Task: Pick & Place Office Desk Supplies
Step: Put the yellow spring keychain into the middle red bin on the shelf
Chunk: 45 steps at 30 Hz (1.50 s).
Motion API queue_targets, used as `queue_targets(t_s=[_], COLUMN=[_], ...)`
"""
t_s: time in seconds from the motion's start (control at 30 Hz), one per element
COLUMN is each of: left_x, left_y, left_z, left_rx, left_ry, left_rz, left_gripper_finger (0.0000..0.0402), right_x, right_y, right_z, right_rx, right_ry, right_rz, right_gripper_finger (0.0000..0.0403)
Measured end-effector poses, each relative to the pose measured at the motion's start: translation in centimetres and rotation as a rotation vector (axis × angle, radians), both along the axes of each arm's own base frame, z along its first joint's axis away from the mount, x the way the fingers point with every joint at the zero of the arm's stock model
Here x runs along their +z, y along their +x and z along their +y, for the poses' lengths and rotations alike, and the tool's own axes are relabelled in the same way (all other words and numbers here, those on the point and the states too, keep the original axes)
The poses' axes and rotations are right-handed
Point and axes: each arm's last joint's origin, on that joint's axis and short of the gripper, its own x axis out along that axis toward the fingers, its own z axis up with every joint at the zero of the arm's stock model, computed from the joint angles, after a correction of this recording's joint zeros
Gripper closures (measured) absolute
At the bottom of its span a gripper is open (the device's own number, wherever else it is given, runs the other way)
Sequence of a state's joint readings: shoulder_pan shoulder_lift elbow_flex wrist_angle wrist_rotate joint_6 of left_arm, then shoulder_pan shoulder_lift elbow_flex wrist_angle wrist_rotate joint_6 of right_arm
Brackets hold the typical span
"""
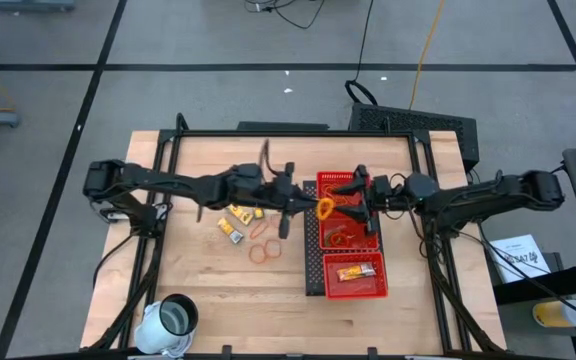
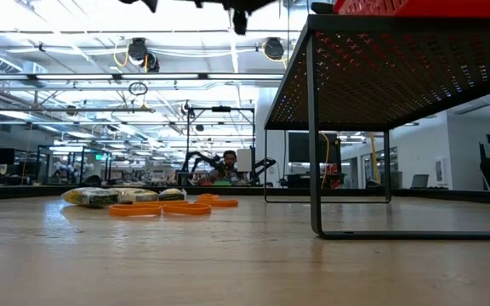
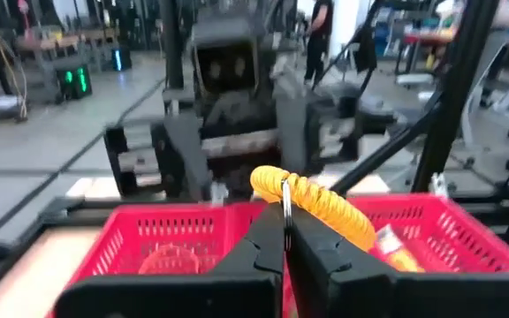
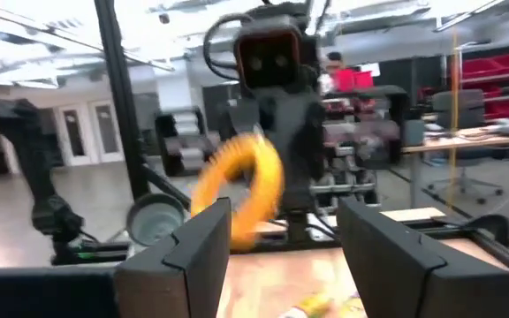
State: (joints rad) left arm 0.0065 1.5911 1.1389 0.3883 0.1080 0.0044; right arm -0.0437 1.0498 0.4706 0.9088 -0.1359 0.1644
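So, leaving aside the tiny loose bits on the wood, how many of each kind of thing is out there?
Robot grippers: 2, the left gripper and the right gripper
Red mesh trays: 2
White cup: 1
Yellow coiled ring, pinched by the left gripper above the trays: 1
Yellow-orange packet in one of the trays: 1
Total: 7

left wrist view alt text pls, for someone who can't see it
The left pincer, shut, holds a yellow-orange coiled loop above the red mesh trays. The other arm's wrist faces it from just beyond the trays, with a blurred workshop behind.
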Motion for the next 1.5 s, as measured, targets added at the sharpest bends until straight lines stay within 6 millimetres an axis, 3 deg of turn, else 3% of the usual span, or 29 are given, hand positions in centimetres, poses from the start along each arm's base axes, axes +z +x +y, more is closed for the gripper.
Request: queue_targets(t_s=[0.2,0.4,0.53,0.83,1.03,1.13,1.27,1.5], left_x=[-0.2,-0.1,0.2,0.3,0.2,0.2,0.8,3.0], left_y=[1.8,1.6,1.4,1.4,1.4,1.4,1.3,-0.3], left_z=[-0.3,-0.2,-0.3,-0.3,-0.4,-0.3,-0.1,0.3], left_rx=[-0.011,-0.010,-0.011,-0.011,-0.009,0.013,0.072,0.112], left_ry=[0.049,0.065,0.065,0.065,0.015,0.015,0.006,0.035], left_rz=[0.038,0.056,0.058,0.059,0.069,0.068,0.080,0.151], left_gripper_finger=[0.0394,0.0387,0.0394,0.0383,0.0395,0.0366,0.0291,0.0173], right_x=[-0.2,-0.2,-0.1,-0.3,-0.5,-0.5,-0.4,1.0], right_y=[0.9,1.0,1.0,1.0,1.1,1.1,1.0,0.2], right_z=[0.0,0.2,0.3,0.3,0.2,0.2,0.2,0.3], right_rx=[0.032,0.100,0.102,0.088,0.084,0.083,0.082,0.084], right_ry=[0.030,0.009,-0.022,-0.083,-0.097,-0.097,-0.098,-0.099], right_rz=[0.016,0.018,0.008,0.028,0.042,0.041,0.036,0.027], right_gripper_finger=[0.0206,0.0213,0.0251,0.0384,0.0366,0.0369,0.0388,0.0378])
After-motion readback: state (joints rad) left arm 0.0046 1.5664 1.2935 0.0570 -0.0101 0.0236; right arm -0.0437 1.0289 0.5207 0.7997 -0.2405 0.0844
